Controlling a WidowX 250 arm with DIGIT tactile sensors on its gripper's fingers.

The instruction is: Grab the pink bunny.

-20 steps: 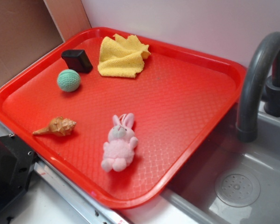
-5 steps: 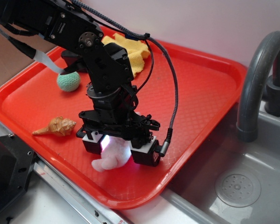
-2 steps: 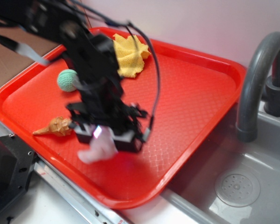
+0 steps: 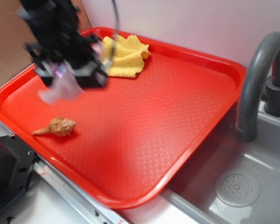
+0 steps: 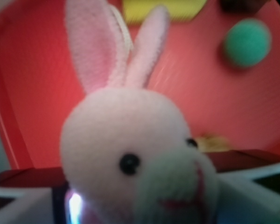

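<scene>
1. While the red tray (image 4: 186,93) is lying beside the grey sink (image 4: 252,186), it is filling most of the exterior view.
2. Arching at about 3 o'clock, the dark faucet (image 4: 252,79) is standing over the sink, just off the tray's rim.
3. Blurred, the gripper (image 4: 67,74) is hanging above the tray's 10 o'clock area, its jaws clamping the pink bunny (image 4: 60,88), which is dangling clear of the tray surface.
4. Filling the wrist view, the bunny (image 5: 130,149) is showing its face and two upright ears, with gripper parts at both lower corners.
5. Sitting crumpled at the tray's 12 o'clock edge, the yellow cloth (image 4: 126,58) is lying just beside the gripper.
6. Lying at about 8 o'clock on the tray, the tan shell (image 4: 56,126) is resting well below the held bunny.
7. Showing only in the wrist view, the teal ball (image 5: 247,42) is sitting at 10 o'clock on the tray.
</scene>
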